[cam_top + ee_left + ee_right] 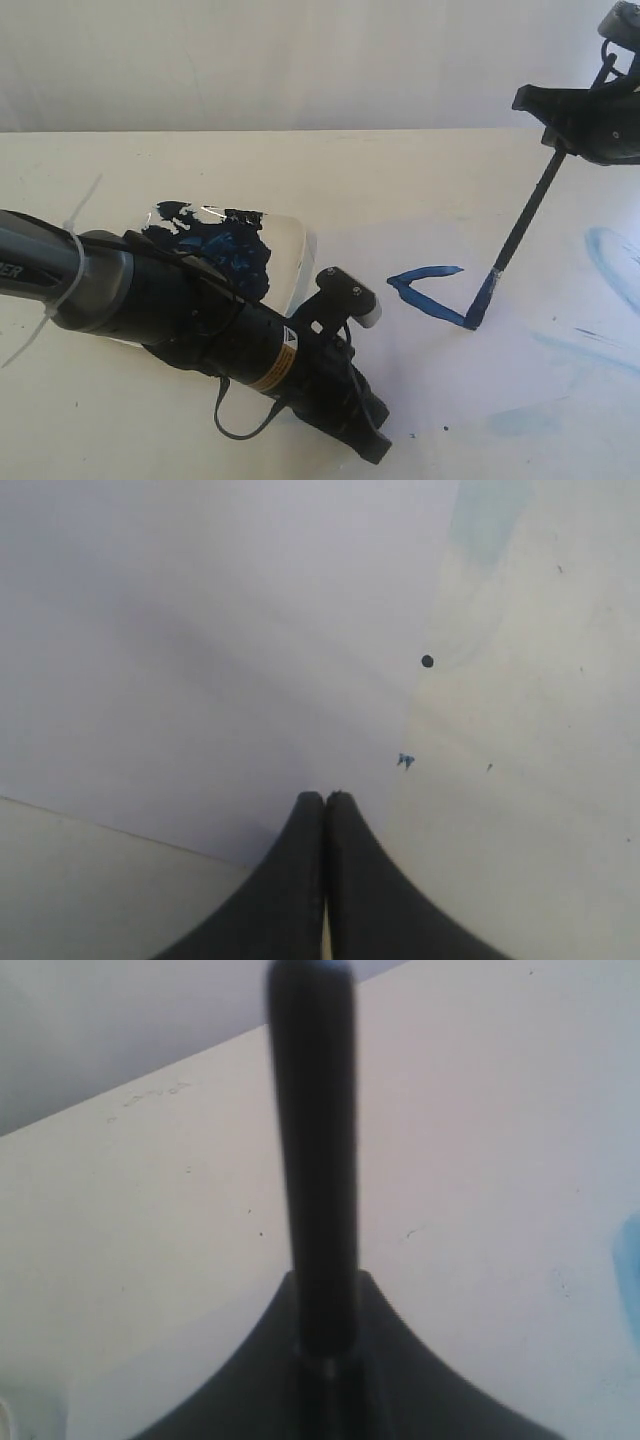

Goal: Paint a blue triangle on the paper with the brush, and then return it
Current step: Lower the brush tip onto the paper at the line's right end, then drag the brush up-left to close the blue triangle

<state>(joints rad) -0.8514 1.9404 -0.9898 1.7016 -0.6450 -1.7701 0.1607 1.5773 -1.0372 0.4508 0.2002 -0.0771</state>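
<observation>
Gripping the brush [522, 235] partway along its black handle, the right gripper [565, 135] is closed on it at the upper right of the exterior view. The brush slopes down and to the left from the jaws. Its blue-coated tip touches the paper [200, 630] at the lower right corner of the blue triangle [425, 272]. Only two sides of the triangle are painted: an upper stroke and a lower stroke that meet in a point on the left, with the right side open. In the right wrist view the handle runs straight out from between the two fingers.

The left gripper [325, 798] has its fingers pressed together with nothing between them. Its tips lie over the paper, close to the edge where the sheet meets the cream table [540, 800]. Contact with the sheet cannot be confirmed. In the exterior view the left arm [200, 310] lies across the foreground, partly covering a plate [296, 250] smeared with dark blue paint [225, 250]. The plate sits left of the triangle, near it.

Faint light-blue smears [612, 255] mark the surface right of the brush tip, apart from the triangle
</observation>
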